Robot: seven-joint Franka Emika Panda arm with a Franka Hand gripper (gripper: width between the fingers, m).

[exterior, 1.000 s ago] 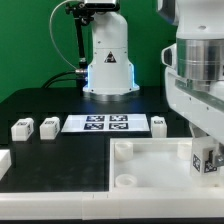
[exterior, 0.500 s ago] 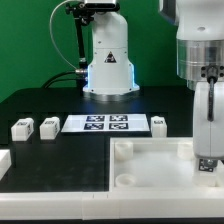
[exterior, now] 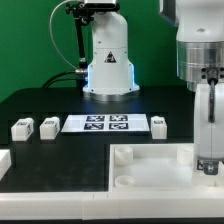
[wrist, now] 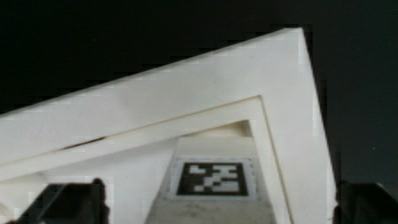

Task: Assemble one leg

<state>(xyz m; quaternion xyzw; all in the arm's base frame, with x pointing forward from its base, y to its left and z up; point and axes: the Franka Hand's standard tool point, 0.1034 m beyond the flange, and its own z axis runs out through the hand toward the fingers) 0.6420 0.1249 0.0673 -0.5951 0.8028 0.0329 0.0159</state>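
Leg at the tray corner
My hand [exterior: 209,160] is open around the leg [wrist: 214,182], upright over the white tray [exterior: 150,160] near the counter's [exterior: 60,100] front right corner

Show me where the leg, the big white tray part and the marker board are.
leg [wrist: 214,180], wrist view, on its tag face.
big white tray part [exterior: 150,155], exterior view, on its back rim.
marker board [exterior: 105,124], exterior view, on its middle.
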